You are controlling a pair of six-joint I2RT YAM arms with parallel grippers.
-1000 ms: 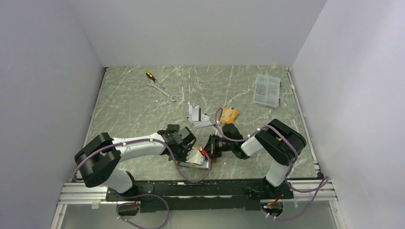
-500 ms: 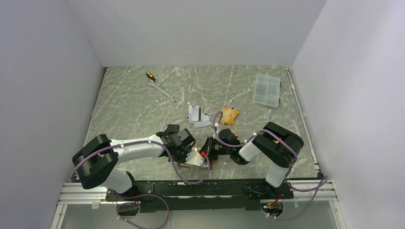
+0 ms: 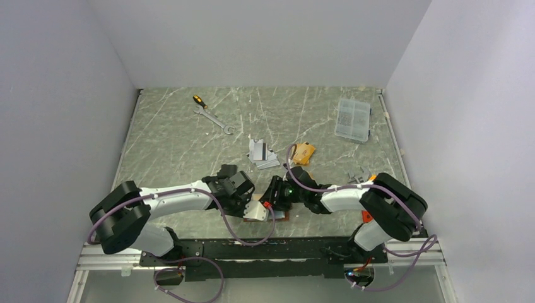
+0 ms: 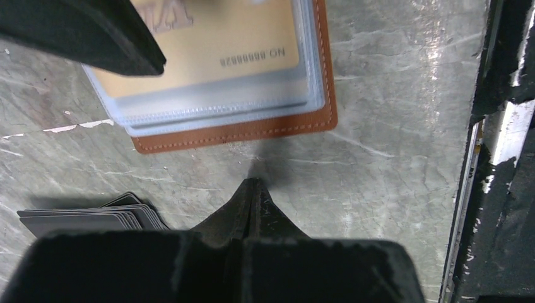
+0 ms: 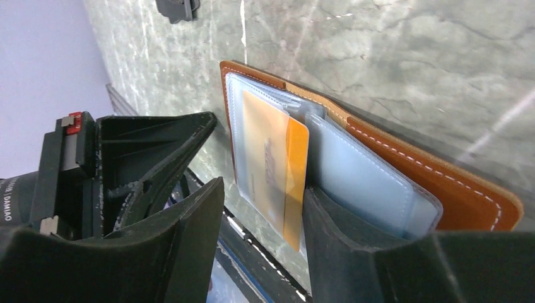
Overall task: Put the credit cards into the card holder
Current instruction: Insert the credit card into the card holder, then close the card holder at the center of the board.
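right wrist view shows the right gripper (image 5: 262,211) with its jaws standing apart, where a second ago it was clenched. a gold credit card (image 5: 276,167) sits between them, released. most of it is inside a clear sleeve of the card holder (image 5: 441,189), with one long edge poking out. the card holder lies open on the table (image 3: 176,145) at the near edge, between the two arms. from above, the right arm's elbow has swung out to the right while its wrist stays at the wallet. the left gripper (image 4: 252,189) remains clenched on nothing, its tip just beside the wallet's brown stitched edge. i judge this card as good as delivered, though it may want a nudge to seat fully. grey cards (image 3: 260,153) and orange cards (image 3: 303,152) lie further back, not yet put in.
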